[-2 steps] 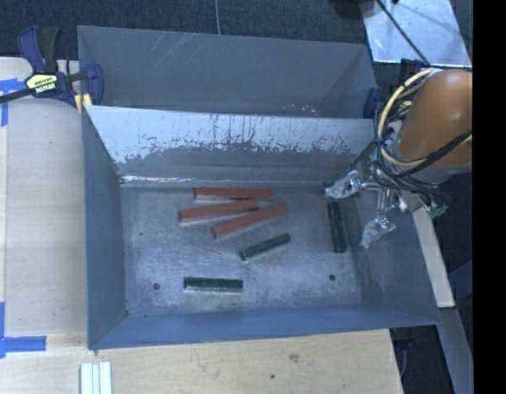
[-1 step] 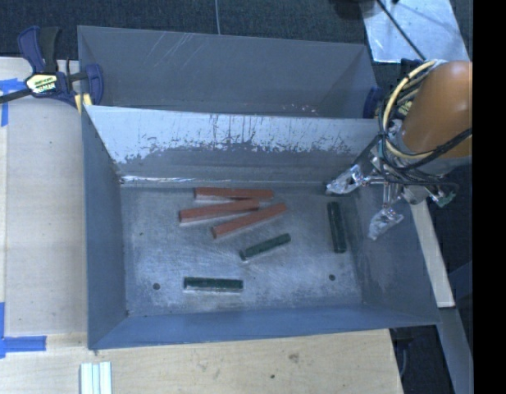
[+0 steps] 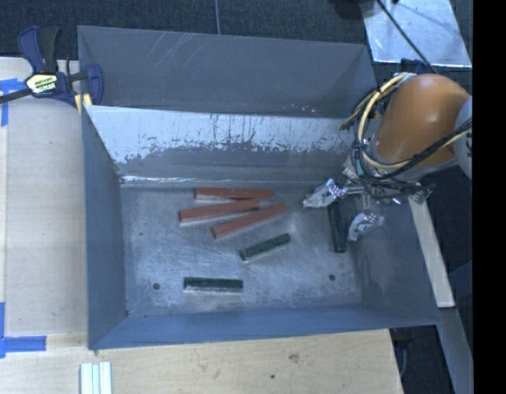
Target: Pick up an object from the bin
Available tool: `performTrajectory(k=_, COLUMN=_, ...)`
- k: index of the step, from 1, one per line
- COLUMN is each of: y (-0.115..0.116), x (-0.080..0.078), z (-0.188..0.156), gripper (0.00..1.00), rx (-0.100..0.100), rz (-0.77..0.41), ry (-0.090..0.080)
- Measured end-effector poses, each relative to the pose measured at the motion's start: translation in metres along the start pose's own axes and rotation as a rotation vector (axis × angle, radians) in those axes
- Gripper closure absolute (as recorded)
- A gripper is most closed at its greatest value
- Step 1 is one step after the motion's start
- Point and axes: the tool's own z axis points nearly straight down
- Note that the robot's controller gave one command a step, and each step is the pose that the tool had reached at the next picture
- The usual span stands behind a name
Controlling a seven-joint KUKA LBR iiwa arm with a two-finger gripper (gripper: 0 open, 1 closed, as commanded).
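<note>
Camera view: the claw sits at 3 o'clock on the bin floor. It is released, its silvery fingers spread wide. A dark bar lies between them, long axis running 12 to 6. That bar is your candidate; nothing is pinched yet.

Risks, as judged from here:
- The fingers stand skewed to the bar, one toward 10 o'clock and one toward 4. If you clench like this, expect the bar to twist or squirt out toward 6 rather than seat.
- The bar is thin and lies flat on the floor. If the tips close above it, they meet on nothing.
- The sloped right wall is just beside the 4 o'clock finger. Drift toward 3 and the finger scrapes metal or tips the claw.
- The orange cover and cables hang over the rim at 2 o'clock. Watch for snagging on a lift.

Room:
- Open floor runs from the claw toward 9, up to a green bar near centre.
- Three reddish-brown bars lie at about 9 o'clock from the claw, well apart from it.
- A second green bar lies at 7 o'clock, far off.
- Straight up is your clearest exit.
</note>
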Motion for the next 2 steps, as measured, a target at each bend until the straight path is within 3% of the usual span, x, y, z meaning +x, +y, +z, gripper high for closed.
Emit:
performTrajectory(k=1, y=-0.0028, x=0.01, z=-0.0061, gripper=1.0, rx=0.013, rz=-0.001, ry=0.011)
performTrajectory(k=2, y=-0.0028, x=0.01, z=-0.0061, gripper=1.0, rx=0.013, rz=-0.001, ry=0.011)
